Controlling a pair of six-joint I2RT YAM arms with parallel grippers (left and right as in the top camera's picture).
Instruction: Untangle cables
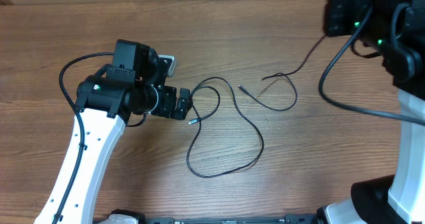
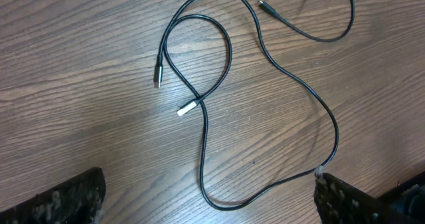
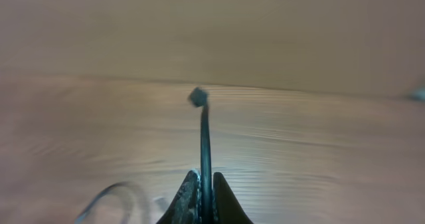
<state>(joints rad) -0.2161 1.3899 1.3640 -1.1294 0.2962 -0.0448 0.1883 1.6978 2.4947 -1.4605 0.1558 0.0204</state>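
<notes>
1. The left gripper (image 2: 211, 201) has its jaws spread wide and grips nothing. The looped cable (image 2: 202, 137) lies on the wooden table (image 2: 66, 84) well below its fingers.
2. The right gripper (image 3: 205, 184) is clenched on a second cable (image 3: 205, 137), with the plug end (image 3: 197, 96) poking out beyond it.
3. In the overhead view, that cable's remainder curves on the table close beside the loop.

Bare across the far side of the table (image 1: 99, 24) and along its near edge. Barred mid-table by one cable (image 2: 205, 137) in a self-crossing loop, just beside the left gripper (image 1: 184, 104). Crossed farther right by a second cable (image 1: 295, 96) running up toward the right arm (image 1: 372, 18)
</notes>
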